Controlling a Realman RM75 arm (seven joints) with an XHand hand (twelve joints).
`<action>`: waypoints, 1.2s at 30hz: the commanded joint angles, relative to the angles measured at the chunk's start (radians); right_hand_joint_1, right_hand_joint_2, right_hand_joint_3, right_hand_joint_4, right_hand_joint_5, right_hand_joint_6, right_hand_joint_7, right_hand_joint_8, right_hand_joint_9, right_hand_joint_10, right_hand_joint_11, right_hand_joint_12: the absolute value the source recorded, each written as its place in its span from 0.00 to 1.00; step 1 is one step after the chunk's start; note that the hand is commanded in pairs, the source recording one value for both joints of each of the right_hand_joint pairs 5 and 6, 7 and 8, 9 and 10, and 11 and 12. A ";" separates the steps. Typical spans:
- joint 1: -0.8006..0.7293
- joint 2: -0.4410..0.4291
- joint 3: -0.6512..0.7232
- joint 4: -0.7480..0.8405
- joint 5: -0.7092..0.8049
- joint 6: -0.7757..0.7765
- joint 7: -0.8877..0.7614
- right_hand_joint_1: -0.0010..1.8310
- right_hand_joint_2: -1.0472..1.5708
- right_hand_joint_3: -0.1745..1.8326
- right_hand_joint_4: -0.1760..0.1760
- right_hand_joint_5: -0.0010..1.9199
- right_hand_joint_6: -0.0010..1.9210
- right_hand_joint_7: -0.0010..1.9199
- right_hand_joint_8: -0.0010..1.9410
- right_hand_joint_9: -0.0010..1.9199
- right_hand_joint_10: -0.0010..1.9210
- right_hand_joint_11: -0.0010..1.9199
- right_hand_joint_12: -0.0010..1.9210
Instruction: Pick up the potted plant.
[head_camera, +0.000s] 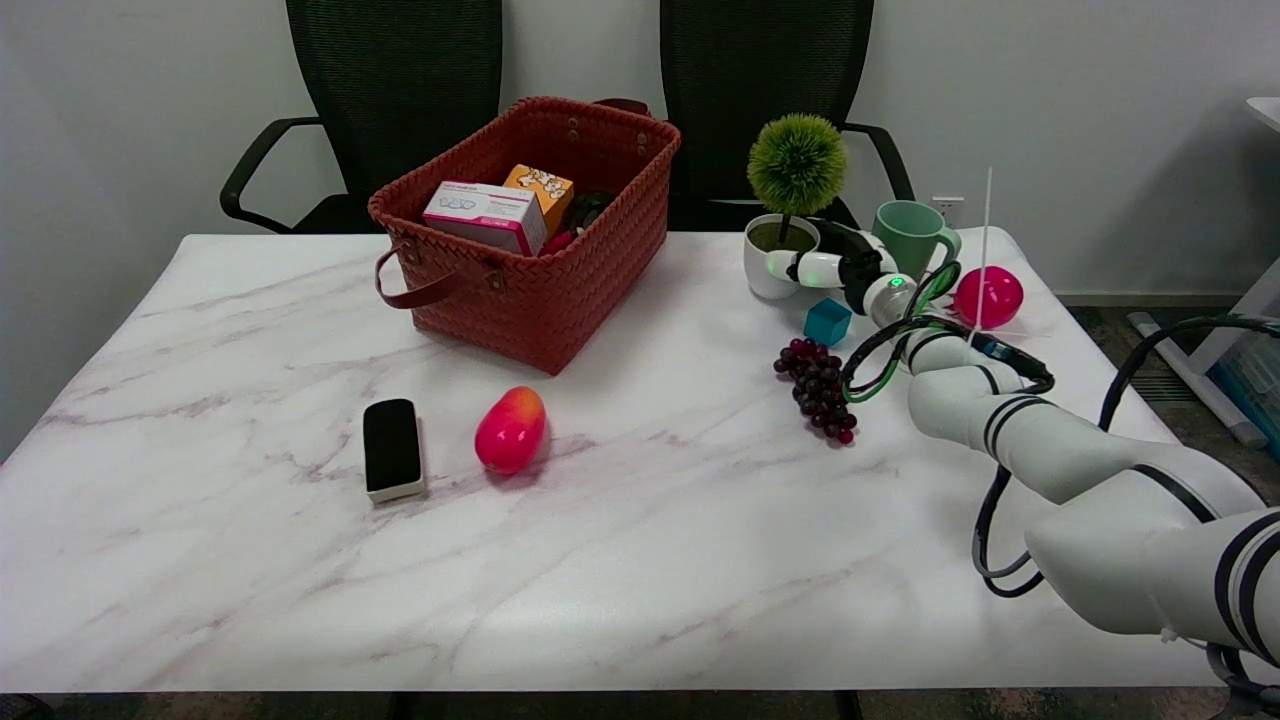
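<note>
The potted plant (790, 200), a round green tuft on a thin stem in a white pot (762, 268), stands near the table's far edge, right of the basket. My right hand (838, 266) reaches in from the right and grips the pot. One white finger (790, 268) lies across the pot's front, and dark fingers pass behind its right side. The pot's base still looks to be resting on the table. The hand hides the pot's right side.
A green mug (910, 235) stands just behind the hand and a pink ball (990, 297) sits to its right. A teal cube (827, 321) and dark grapes (820, 388) lie just before the hand. A red woven basket (590, 270) with boxes stands to the left. A pink mango (511, 430) and a black eraser (392, 448) lie nearer the front.
</note>
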 joint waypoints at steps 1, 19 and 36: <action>-0.004 0.004 0.008 -0.002 0.003 0.002 -0.001 0.73 0.67 0.32 0.50 0.15 0.15 0.20 0.20 0.18 0.18 0.09 0.09; -0.005 0.004 0.014 -0.002 0.003 0.002 -0.001 0.72 0.73 0.35 0.50 0.20 0.20 0.24 0.23 0.18 0.18 0.17 0.17; -0.005 0.003 0.014 0.010 0.004 0.006 -0.001 0.69 0.77 0.38 0.50 0.34 0.34 0.46 0.45 0.40 0.40 0.36 0.35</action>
